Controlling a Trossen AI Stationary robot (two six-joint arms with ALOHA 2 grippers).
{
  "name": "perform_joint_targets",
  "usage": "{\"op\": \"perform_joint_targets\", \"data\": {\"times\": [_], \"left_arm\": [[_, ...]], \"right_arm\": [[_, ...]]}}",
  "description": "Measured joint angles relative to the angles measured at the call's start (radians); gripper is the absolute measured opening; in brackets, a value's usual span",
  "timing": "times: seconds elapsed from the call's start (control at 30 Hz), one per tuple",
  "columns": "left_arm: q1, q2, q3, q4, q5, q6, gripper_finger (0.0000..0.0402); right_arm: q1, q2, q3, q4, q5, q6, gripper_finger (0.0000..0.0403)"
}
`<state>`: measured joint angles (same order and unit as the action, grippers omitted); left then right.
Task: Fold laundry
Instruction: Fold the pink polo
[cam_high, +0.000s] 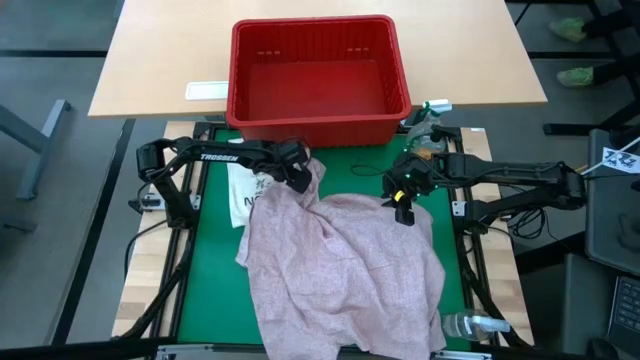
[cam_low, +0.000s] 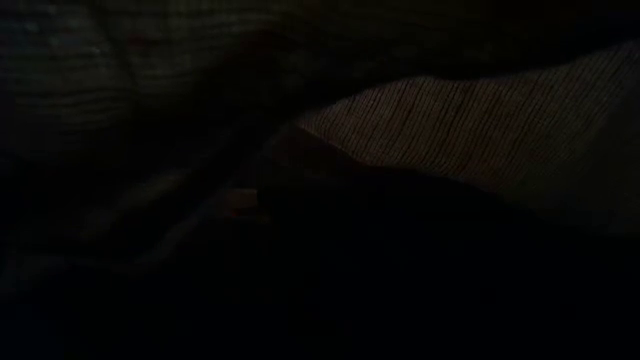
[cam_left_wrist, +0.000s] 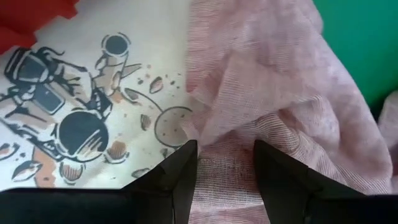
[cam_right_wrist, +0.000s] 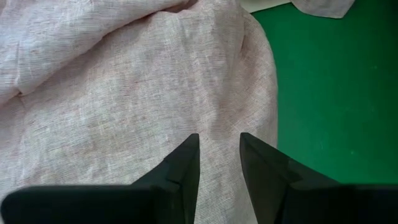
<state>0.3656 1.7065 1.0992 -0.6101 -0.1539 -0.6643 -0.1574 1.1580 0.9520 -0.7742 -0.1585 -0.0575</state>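
Two arms reach over the green bench mat (cam_high: 205, 250) from above: the left end effector (cam_high: 299, 180) sits on the pink shirt's (cam_high: 345, 275) far left corner, the right end effector (cam_high: 403, 210) at its far right edge, near the red basket (cam_high: 315, 75). The low view is dark cloth. Left wrist: fingers (cam_left_wrist: 180, 177) spread, straddling shirt fabric beside a printed white cloth (cam_left_wrist: 93, 106). Right wrist: fingers (cam_right_wrist: 183, 171) apart over the shirt, grip uncertain
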Motion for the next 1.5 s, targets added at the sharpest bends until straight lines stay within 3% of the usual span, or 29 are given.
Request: {"op": "perform_joint_targets", "data": {"times": [0.17, 0.43, 0.63, 1.0, 1.3, 1.5], "left_arm": [[0.000, 0.000, 0.000, 0.013, 0.014, 0.022, 0.0125], [0.000, -0.002, 0.000, 0.024, 0.004, 0.046, 0.0008], [-0.021, -0.072, 0.000, -0.060, -0.042, 0.048, 0.0001], [-0.180, -0.276, 0.000, -0.336, -0.198, -0.068, 0.0000], [-0.323, -0.400, 0.000, -0.747, -0.363, -0.412, 0.0000], [-0.357, -0.416, 0.000, -0.970, -0.382, -0.610, 0.0000]], "right_arm": [[0.000, 0.000, 0.000, -0.006, 0.000, 0.000, 0.0115], [0.000, 0.000, 0.000, -0.019, 0.055, 0.034, 0.0115], [-0.005, 0.002, 0.000, -0.088, 0.169, 0.091, 0.0115], [-0.114, 0.076, 0.001, -0.134, 0.132, 0.133, 0.0115], [-0.118, 0.176, 0.001, -0.133, 0.139, 0.132, 0.0115], [-0.118, 0.220, 0.001, -0.134, 0.305, 0.131, 0.0115]]}}
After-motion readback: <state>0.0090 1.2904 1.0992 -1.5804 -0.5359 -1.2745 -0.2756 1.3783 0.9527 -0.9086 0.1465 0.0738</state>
